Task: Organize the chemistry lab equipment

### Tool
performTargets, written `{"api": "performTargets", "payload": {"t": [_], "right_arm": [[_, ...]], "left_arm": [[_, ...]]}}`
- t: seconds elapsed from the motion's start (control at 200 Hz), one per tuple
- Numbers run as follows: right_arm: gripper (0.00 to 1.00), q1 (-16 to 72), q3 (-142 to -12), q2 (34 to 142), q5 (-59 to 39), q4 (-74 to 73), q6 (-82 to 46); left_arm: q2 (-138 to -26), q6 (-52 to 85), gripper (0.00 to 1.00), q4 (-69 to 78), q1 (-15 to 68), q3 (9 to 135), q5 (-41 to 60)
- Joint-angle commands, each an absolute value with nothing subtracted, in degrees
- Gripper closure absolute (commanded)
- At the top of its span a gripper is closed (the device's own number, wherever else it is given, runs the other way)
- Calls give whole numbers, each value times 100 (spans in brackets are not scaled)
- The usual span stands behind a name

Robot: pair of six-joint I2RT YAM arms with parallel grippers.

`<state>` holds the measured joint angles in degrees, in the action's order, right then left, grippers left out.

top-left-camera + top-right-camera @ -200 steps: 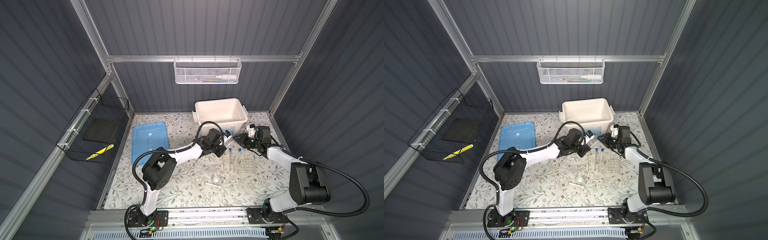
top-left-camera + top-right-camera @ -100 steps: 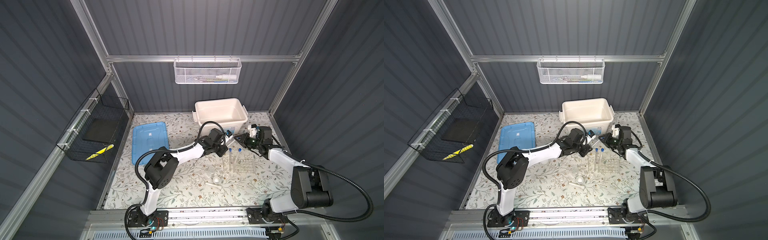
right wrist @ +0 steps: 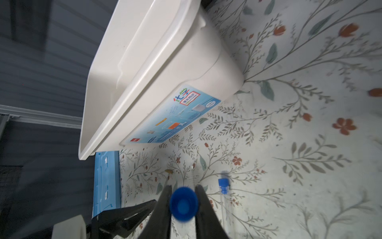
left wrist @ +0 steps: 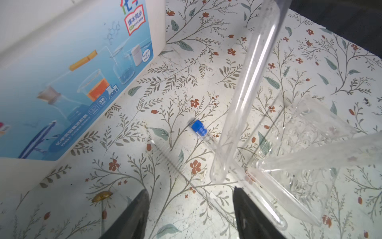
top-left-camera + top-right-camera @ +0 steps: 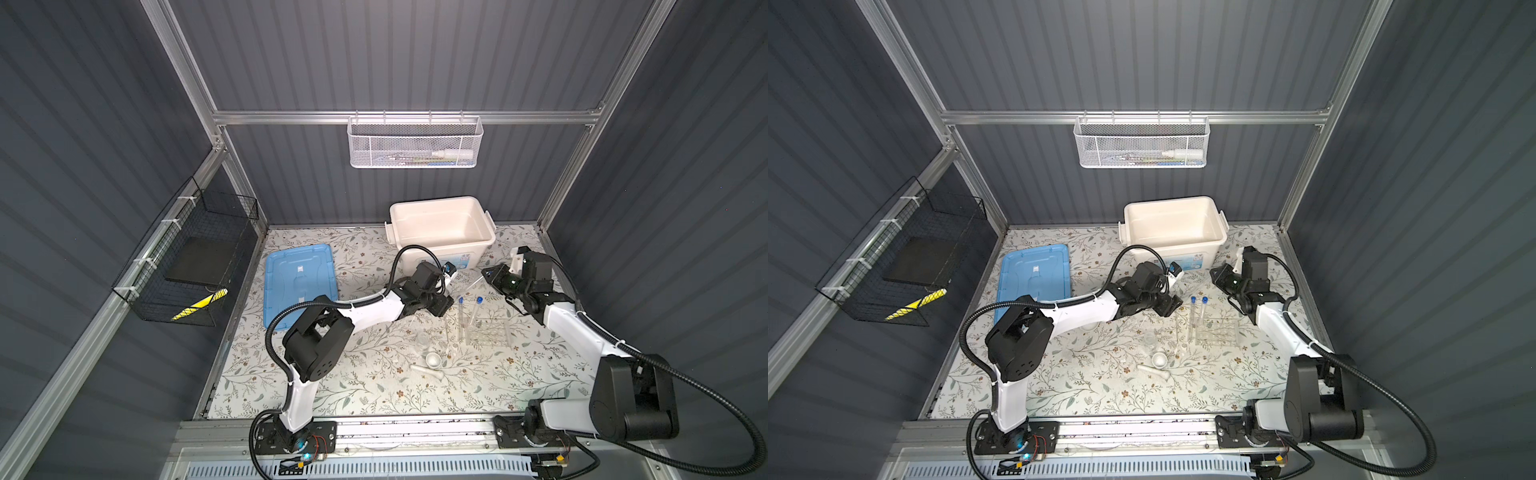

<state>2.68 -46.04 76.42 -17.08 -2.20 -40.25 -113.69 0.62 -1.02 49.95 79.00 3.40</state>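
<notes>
Beyond the tube rack (image 5: 488,332), our right jaws are clamped on a test tube (image 4: 248,93) by its blue cap (image 3: 183,203). Its long axis slants toward our left jaws, which stand apart and empty just short of its rounded end; racking it likely falls to the right arm.

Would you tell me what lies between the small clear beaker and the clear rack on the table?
In both top views, a thin clear rod and two blue-capped tubes sit between the beaker and the rack.
</notes>
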Motion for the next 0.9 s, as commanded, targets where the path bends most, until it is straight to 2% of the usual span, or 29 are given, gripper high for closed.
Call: {"api": "performTargets", "payload": {"t": [0.0,0.335,0.51,0.895], "right_arm": [[78,264,-4570,7509,-784,0,-3768],[78,272,-4544,7180,397,281,-3176],[79,389,-4391,6633,1072,478,-2873],[79,1609,-4037,5624,2716,844,-2360]], "left_arm": [[-11118,162,33,21,5045,7805,255],[-11131,236,33,-48,5050,7762,282],[-11164,271,33,-44,5053,7770,287],[-11064,308,32,147,5070,7628,339]]}}
